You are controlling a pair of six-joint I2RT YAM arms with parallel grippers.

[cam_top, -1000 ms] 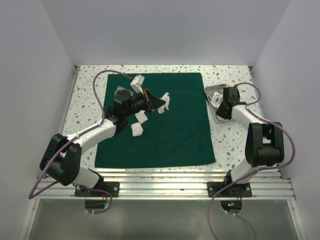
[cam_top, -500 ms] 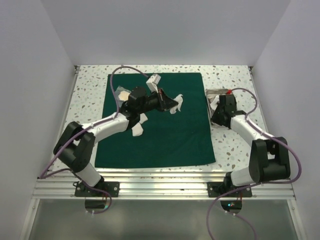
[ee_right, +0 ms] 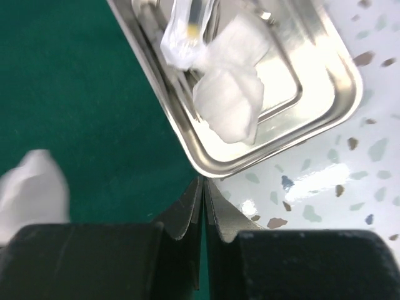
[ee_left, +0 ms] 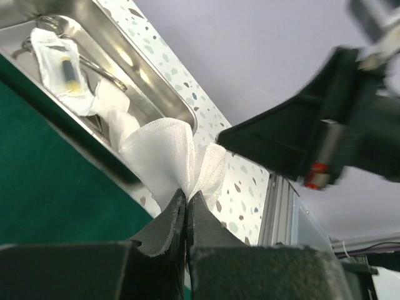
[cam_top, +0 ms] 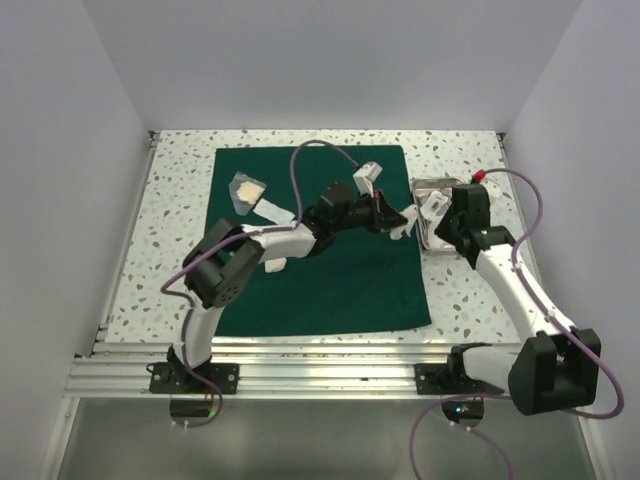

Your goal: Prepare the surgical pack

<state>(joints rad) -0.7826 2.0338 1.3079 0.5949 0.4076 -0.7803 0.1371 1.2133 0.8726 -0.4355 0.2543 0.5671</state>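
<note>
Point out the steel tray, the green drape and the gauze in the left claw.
steel tray (ee_right: 275, 139): right wrist view, its rim.
green drape (cam_top: 330, 290): top external view, bare front area.
gauze (ee_left: 162, 156): left wrist view, middle.

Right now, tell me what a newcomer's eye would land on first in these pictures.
The dark green drape, spread flat in the middle of the scene, draws the eye first. At its right edge the left hand pinches a white gauze piece beside the shiny steel tray, which holds folded gauze and a clear packet. The right hand hangs shut and empty by a corner of the tray.
</note>
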